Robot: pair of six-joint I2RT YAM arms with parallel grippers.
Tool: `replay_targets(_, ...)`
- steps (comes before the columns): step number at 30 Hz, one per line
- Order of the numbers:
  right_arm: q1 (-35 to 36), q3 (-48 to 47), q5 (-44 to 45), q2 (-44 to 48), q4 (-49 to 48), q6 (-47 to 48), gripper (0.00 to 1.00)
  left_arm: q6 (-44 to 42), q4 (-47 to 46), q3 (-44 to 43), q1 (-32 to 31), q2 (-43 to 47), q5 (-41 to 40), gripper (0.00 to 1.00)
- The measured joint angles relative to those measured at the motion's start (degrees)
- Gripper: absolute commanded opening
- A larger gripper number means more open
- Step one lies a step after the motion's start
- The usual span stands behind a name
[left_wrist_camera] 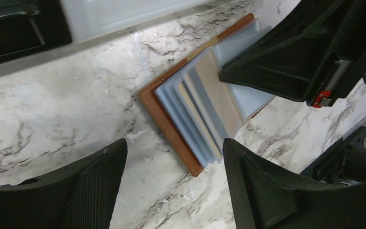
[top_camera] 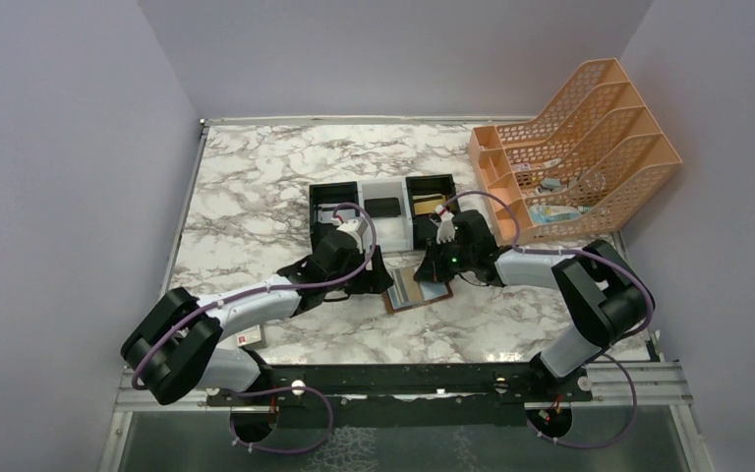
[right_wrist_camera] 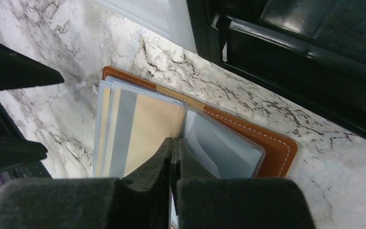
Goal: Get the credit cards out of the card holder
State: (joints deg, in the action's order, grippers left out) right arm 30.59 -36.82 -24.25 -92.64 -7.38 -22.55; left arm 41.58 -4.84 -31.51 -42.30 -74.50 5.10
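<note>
Black fingers of the right claw (right_wrist_camera: 172,143) press together with no gap. Their tips sit at the centre fold of the small brown leather bifold card holder (right_wrist_camera: 271,148), against the edge of a tan plastic credit card (right_wrist_camera: 155,124). Whether they pinch that card or only the pocket lip, I cannot tell. A grey-blue card (right_wrist_camera: 124,129) sits tucked beside it in the blue-grey sleeves. The left claw (left_wrist_camera: 174,143) stands apart, straddling the holder's outer edge, probably to steady the leather. The holder lies open and flat on the marbled tabletop (right_wrist_camera: 66,71), just before the black-white-black three-compartment tray (top_camera: 313,206). Both arms reach forward and angle inward, wrists pitched down.
</note>
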Motion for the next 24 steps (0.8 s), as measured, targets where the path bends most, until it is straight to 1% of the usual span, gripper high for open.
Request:
replay_targets(8, -2.2, 1.3, -3.1, -0.3, -2.3, -1.2, 0.01, 1.7, -4.9, -0.7, -3.3, -1.1, -0.2, 0.67)
replay_targets(12, -2.3, 1.4, -3.5, -0.3, -2.6, -1.2, 0.01, 3.0, -7.2, -0.7, -3.9, -1.0, -0.6, 0.65)
replay_targets(17, -2.4, 1.6, -3.5, -0.4, -2.8, -1.3, 0.01, 4.1, -9.0, -0.7, -4.0, -1.2, -0.6, 0.60)
replay_targets(24, -2.4, 1.6, -3.6, -0.4, -3.0, -1.3, 0.01, 6.0, -13.1, -0.6, -5.5, -4.2, -0.9, 0.57)
